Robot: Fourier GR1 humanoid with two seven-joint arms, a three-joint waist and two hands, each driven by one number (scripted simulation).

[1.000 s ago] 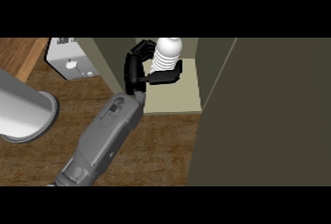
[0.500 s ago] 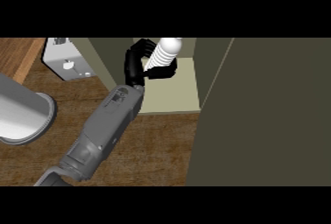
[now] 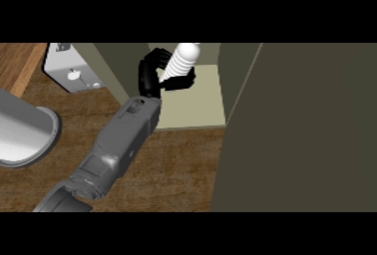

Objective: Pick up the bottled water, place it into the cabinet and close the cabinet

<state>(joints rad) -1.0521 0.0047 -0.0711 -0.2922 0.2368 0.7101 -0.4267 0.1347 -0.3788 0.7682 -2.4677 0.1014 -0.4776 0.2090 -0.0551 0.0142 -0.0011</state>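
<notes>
While clasped by left robot hand (image 3: 153, 74), bottled water (image 3: 180, 61), unlabelled, inside cabinet (image 3: 199, 99)

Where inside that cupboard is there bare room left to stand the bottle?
The pale cabinet shelf is bare between the hand and its front edge, and right of the bottle up to the open door. It is crowded only where the hand grips.

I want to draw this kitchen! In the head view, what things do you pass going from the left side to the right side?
Grey-white cylinder at the left edge → small grey appliance → black hand → white bottled water it grips → pale cabinet shelf → cabinet door.
</notes>
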